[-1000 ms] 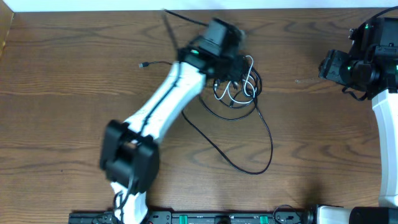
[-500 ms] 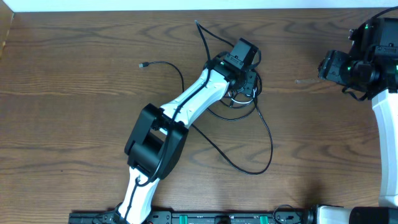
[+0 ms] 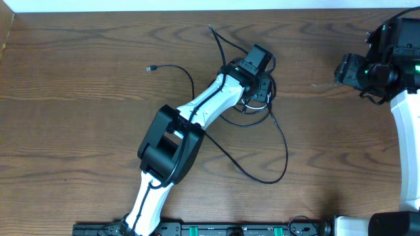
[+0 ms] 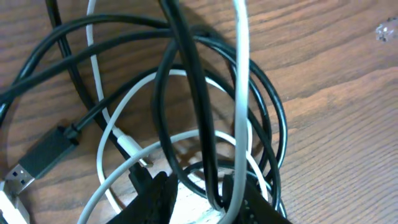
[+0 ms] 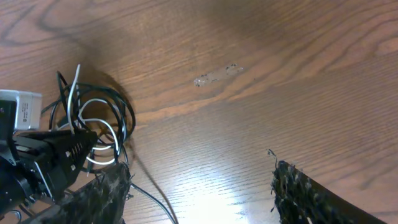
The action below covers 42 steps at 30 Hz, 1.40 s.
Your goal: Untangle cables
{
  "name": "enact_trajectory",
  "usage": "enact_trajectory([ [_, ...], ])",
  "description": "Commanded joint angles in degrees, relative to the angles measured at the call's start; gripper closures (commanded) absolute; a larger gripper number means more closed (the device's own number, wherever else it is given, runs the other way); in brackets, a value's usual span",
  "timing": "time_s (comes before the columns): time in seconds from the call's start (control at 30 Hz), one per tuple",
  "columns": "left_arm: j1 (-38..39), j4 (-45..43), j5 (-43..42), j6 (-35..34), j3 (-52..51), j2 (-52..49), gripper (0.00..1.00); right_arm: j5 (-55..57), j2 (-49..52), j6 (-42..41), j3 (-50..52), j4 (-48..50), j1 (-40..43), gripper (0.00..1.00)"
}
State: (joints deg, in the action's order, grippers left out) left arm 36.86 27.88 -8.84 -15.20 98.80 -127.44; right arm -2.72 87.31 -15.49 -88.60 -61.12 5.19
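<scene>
Untangling looked barely begun: the thin black and white cables point(image 4: 239, 93) lay knotted mid-back on the brown wooden worktop point(image 3: 79, 131), left claw point(image 4: 205, 202) straddling two strands, grip unclear; right claw point(image 5: 199, 193) released, well apart.
</scene>
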Motion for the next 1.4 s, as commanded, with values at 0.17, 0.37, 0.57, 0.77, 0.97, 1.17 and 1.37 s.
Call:
enact_trajectory([
  [0.17, -0.1, -0.6, 0.6, -0.1, -0.8, -1.1, 0.73, 0.7, 0.1, 1.0, -0.5, -0.3, 0.0, 0.29],
  [0.37, -0.1, -0.6, 0.6, -0.1, -1.1, -1.2, 0.80, 0.6, 0.1, 1.0, -0.5, -0.2, 0.0, 0.29],
  [0.57, -0.3, -0.2, 0.6, -0.1, -1.1, -0.7, 0.93, 0.6, 0.1, 1.0, -0.5, -0.3, 0.0, 0.29],
  [0.77, -2.0, 7.1, 0.8, -0.1, -0.4, 5.6, 0.93, -3.3, 0.1, 1.0, -0.5, 0.0, -0.1, 0.29],
  [0.97, -4.6, 16.2, -3.2, -0.1, -0.3, 19.3, 0.93, -12.4, 0.1, 6.4, -0.5, 1.3, -2.3, 0.28],
  [1.17, -7.8, 18.1, -12.0, -0.1, -0.3, 31.5, 0.93, -25.2, 0.1, 12.1, -0.5, 4.4, -7.8, 0.28],
  [1.37, -10.6, 14.7, -17.2, -4.0, -0.3, 36.3, 0.93, -30.5, 0.2, 12.5, -0.5, 8.4, -13.4, 0.30],
])
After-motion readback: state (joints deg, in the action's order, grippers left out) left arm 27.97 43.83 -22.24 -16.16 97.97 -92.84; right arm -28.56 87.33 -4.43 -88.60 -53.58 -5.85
